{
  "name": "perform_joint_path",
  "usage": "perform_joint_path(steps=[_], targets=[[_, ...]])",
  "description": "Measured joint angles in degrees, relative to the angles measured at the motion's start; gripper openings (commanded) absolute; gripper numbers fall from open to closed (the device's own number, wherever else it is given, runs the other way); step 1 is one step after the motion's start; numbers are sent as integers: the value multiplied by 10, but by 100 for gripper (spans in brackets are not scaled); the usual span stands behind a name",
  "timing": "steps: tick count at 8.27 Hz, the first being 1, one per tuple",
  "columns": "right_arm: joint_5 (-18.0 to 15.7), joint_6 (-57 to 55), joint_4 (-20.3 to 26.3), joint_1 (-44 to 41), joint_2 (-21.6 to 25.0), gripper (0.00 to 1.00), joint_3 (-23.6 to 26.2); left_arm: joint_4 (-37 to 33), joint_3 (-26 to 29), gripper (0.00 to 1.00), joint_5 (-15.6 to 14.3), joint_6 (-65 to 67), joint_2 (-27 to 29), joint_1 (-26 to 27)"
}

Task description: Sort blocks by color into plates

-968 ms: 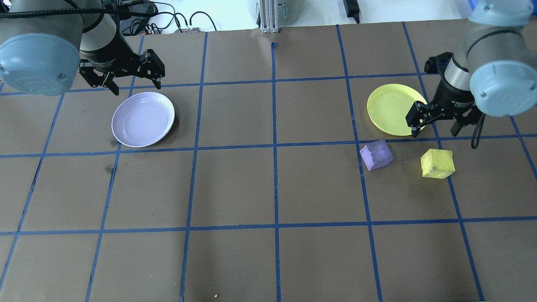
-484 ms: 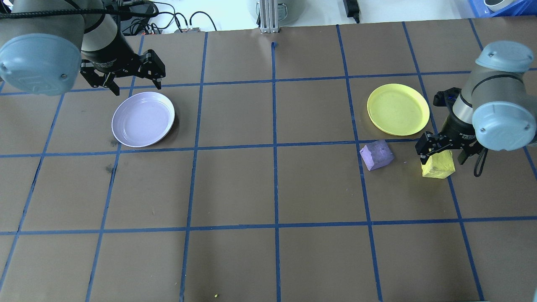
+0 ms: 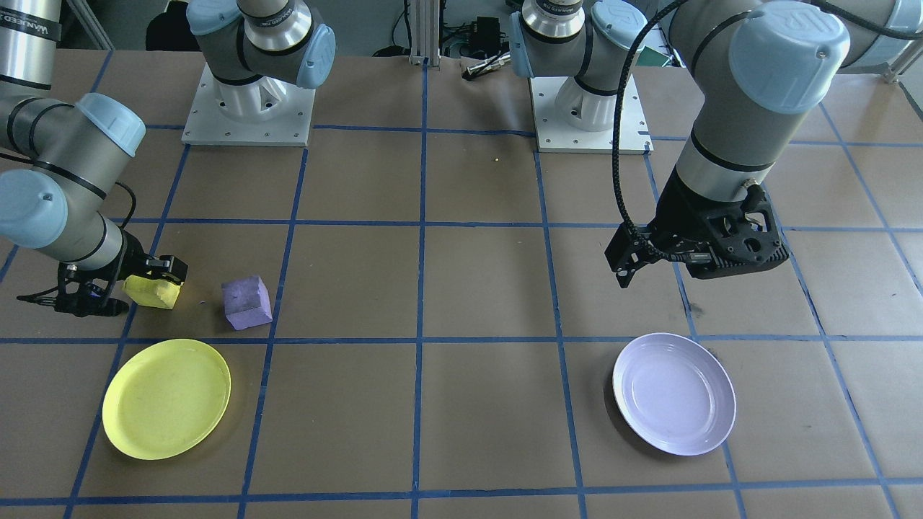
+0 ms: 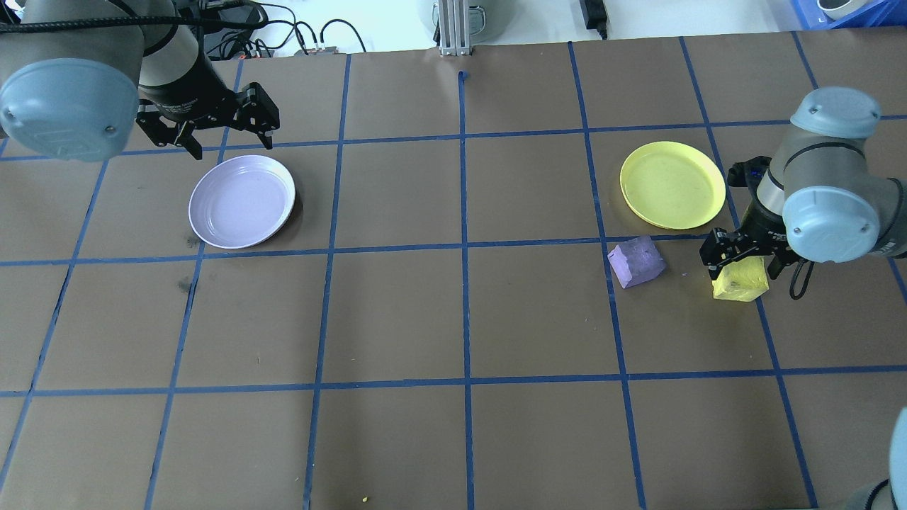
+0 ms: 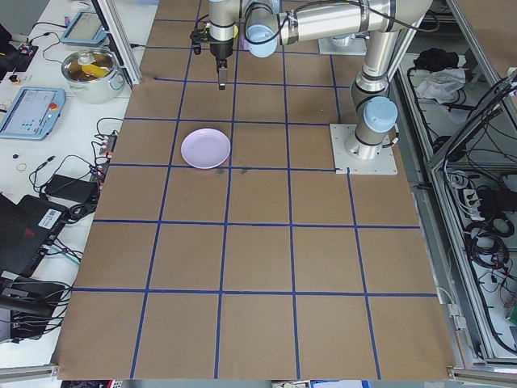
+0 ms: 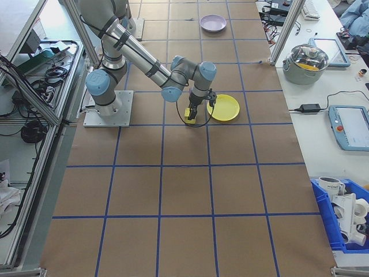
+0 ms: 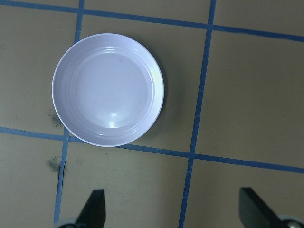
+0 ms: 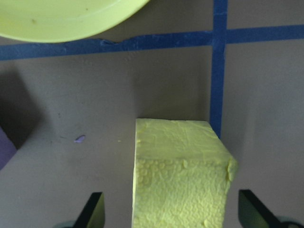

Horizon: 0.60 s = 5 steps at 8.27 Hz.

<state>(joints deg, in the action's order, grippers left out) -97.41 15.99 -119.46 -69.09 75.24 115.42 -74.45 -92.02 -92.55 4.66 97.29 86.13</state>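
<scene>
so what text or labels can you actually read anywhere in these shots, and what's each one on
"WANLEED…": white lettering, cut off at the frame edge, on the black band of the right arm, front-facing view.
Embossed logo on the left arm's blue joint cap: too faint to read.
Print on the white mug in the blue bin: too small to read.
Tablet screens beside the table: blurred.
Yellow block, purple block, yellow plate, lavender plate: no text.

Rough foam yellow block (image 8: 183, 175), glossy lavender plate (image 7: 108, 89)

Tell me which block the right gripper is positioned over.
The yellow block. The right gripper straddles it with open jaws, beside the yellow plate. The purple block sits apart, untouched.
</scene>
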Motion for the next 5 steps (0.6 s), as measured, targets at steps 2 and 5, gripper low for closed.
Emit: perform_joint_path(steps=[2,5], targets=[[-2,-2,54,-1,8,11,-35,0,0,100,0,0,0,0],[16,-4,174,-30,-32,15,-217,0,0,100,0,0,0,0]])
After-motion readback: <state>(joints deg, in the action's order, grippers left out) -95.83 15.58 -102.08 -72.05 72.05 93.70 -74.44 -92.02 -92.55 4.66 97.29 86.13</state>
